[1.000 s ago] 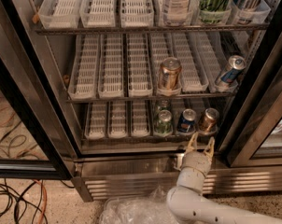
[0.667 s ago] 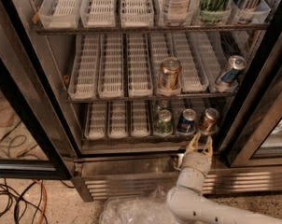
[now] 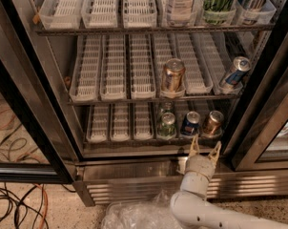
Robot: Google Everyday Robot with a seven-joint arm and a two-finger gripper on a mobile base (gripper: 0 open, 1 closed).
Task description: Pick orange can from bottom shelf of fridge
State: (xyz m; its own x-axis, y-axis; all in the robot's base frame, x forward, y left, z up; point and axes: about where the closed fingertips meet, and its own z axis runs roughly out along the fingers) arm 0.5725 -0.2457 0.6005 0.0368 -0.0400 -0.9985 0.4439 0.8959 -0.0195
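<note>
The orange can [image 3: 213, 123] stands upright right of centre in the frame, at the right end of the bottom shelf [image 3: 120, 124]. It is the last of a short row, with a blue can [image 3: 190, 123] just beside it on the left and a green can [image 3: 167, 125] left of that. The gripper [image 3: 204, 150] sits just below the orange can, in front of the shelf's front edge. Its two fingers are spread wide and point up toward the can without touching it. The white arm [image 3: 201, 209] comes in from the bottom edge of the frame.

One rack up, a copper can with whitish patches [image 3: 173, 75] stands upright, and a blue-and-silver can [image 3: 234, 72] leans at the right. The fridge [image 3: 134, 185] shows its ribbed steel base panel below. Cables [image 3: 17, 204] lie on the floor at lower left.
</note>
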